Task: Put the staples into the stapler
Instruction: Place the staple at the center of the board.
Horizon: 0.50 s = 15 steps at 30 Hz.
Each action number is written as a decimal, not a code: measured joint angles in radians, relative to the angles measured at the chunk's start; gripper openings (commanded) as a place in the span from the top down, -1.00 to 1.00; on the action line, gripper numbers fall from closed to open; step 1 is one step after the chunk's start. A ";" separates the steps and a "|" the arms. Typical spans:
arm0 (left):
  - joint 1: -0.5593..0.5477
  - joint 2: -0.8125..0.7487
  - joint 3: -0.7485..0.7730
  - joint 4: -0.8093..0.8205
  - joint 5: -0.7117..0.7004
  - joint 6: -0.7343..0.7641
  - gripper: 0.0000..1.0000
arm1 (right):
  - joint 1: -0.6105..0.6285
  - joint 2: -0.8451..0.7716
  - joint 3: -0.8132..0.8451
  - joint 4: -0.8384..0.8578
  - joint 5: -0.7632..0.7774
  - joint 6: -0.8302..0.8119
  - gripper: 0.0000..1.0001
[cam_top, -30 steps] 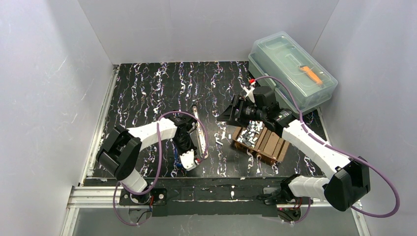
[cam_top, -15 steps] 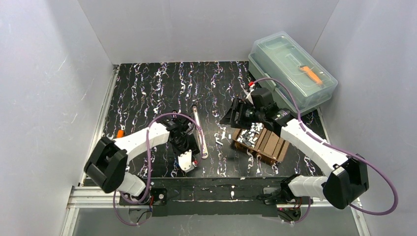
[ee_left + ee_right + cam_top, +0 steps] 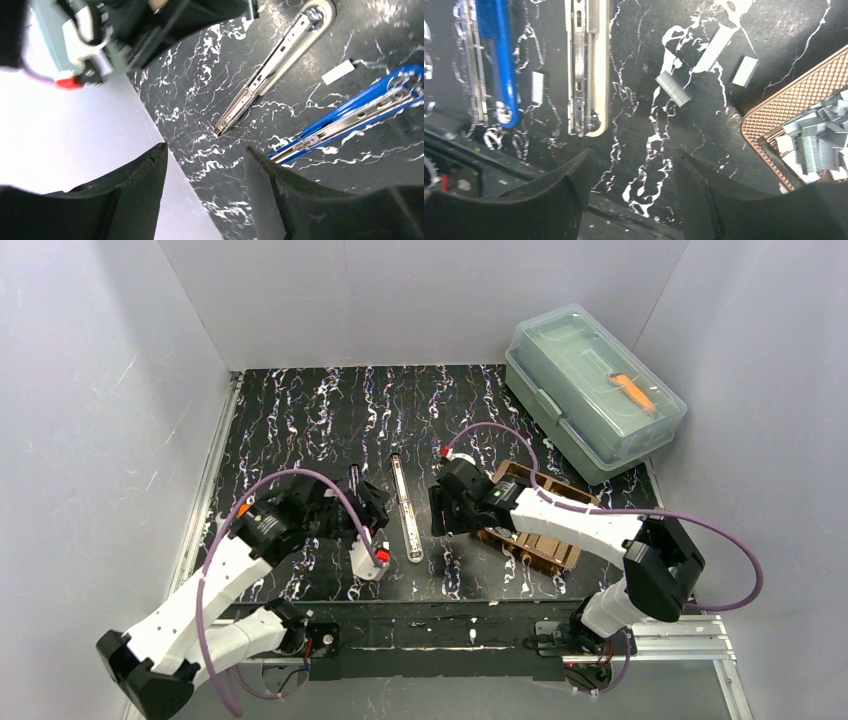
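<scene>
The left gripper (image 3: 205,157) stands open and empty, the splayed stapler (image 3: 350,112) beyond it cut off at the frame edge. The right gripper (image 3: 633,160), likewise open, hovers by loose staples (image 3: 672,89) right of the stapler. More fill a brown tray (image 3: 796,97), half out of frame and largely covered by the arm from above.

readable text: none | labels, brands: none | numbers, signs: none legible in any view
</scene>
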 measured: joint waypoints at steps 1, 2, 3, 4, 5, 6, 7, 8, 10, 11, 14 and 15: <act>0.000 -0.035 0.001 0.009 0.000 -0.072 -0.14 | 0.015 0.010 0.001 0.000 0.023 -0.013 -0.37; 0.001 -0.056 0.001 0.011 0.000 -0.117 -0.14 | 0.024 0.017 0.001 -0.001 0.042 -0.027 -0.39; 0.001 -0.083 -0.002 0.017 0.001 -0.173 -0.15 | 0.029 0.023 0.001 0.000 0.061 -0.039 -0.42; 0.001 -0.110 -0.006 0.024 0.002 -0.224 -0.15 | 0.029 0.027 -0.001 0.002 0.077 -0.051 -0.46; 0.001 -0.130 -0.011 0.027 0.003 -0.261 -0.15 | 0.029 0.029 -0.003 0.004 0.089 -0.061 -0.48; 0.001 -0.153 -0.015 0.027 0.004 -0.303 -0.16 | 0.029 0.031 -0.006 0.007 0.105 -0.071 -0.50; 0.001 -0.172 -0.018 0.027 0.005 -0.339 -0.16 | 0.029 0.031 -0.014 0.018 0.117 -0.083 -0.52; 0.001 -0.184 -0.018 0.027 0.005 -0.370 -0.16 | 0.029 0.032 -0.022 0.026 0.127 -0.092 -0.54; 0.001 -0.200 -0.018 0.028 0.006 -0.430 -0.16 | 0.027 0.033 -0.043 0.044 0.138 -0.107 -0.56; 0.001 -0.201 -0.018 0.027 0.007 -0.448 -0.16 | 0.027 0.034 -0.053 0.056 0.137 -0.113 -0.56; 0.001 -0.195 -0.018 0.027 0.009 -0.498 -0.17 | 0.028 0.050 -0.089 0.102 0.133 -0.121 -0.56; 0.001 -0.191 -0.018 0.027 0.010 -0.510 -0.17 | 0.028 0.057 -0.098 0.113 0.130 -0.122 -0.56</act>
